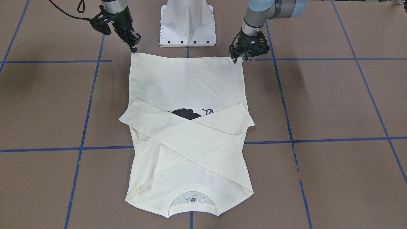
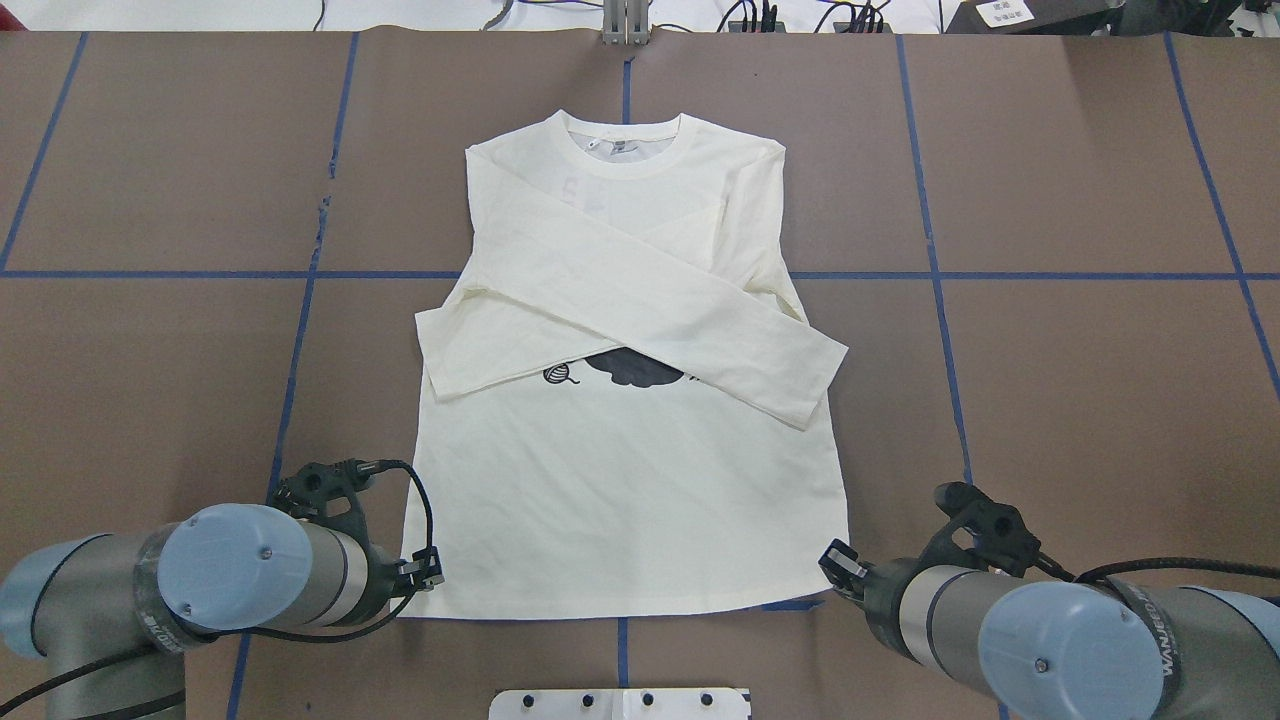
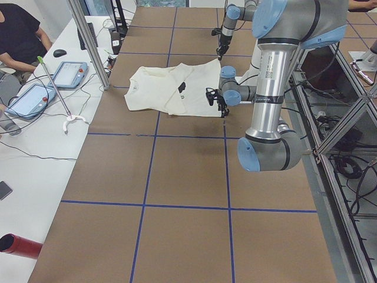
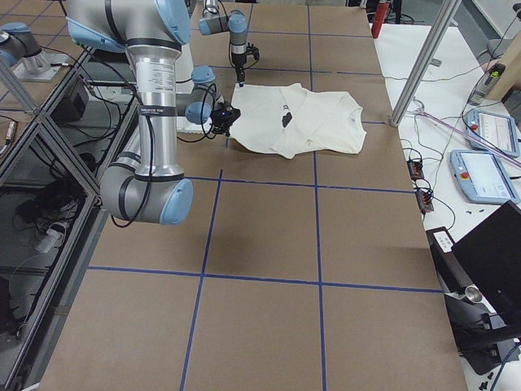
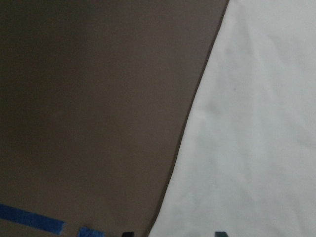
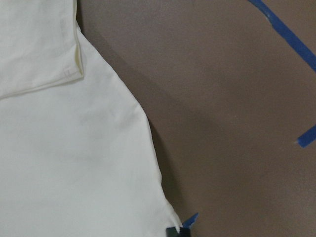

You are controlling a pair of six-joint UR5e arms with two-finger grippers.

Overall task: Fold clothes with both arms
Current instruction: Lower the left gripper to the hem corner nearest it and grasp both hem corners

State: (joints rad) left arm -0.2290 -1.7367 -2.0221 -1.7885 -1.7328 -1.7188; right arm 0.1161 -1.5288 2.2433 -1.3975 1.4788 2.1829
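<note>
Left claw (image 1: 235,59): black, two-fingered, pointing down at the hem corner of the shirt (image 2: 620,500) on the robot's left. Parted a modest way in its wrist view, two dark fingertips (image 5: 220,233) well apart with the cloth's edge running up between them; no visible hold on the fabric. Right claw (image 1: 134,47): same black make, at the opposite hem corner, fingers drawn together into a single dark tip touching the very corner; impossible to tell about any cloth pinched inside. Behind each claw, a silver-grey tubular arm with light-blue joint caps and looping black cable. Shirt itself: cream-white, soft, faintly creased, spread flat on the tabletop (image 2: 1050,380), hem toward the robot, ribbed round collar (image 2: 620,150) at the far end. Long sleeves (image 2: 700,330) folded inward and crossed in an X over the chest, cuffs reaching just past the shirt's side edges. Just hemward of the crossing, a sliver of black cat print (image 2: 635,368) with a small yarn ball beside it. Under the shirt, matte brown covering, paper-like, gridded with blue tape lines (image 2: 1000,276). Just beyond the hem, between the claws, a white metal pedestal base (image 1: 187,24) with a row of dark bolt heads.
</note>
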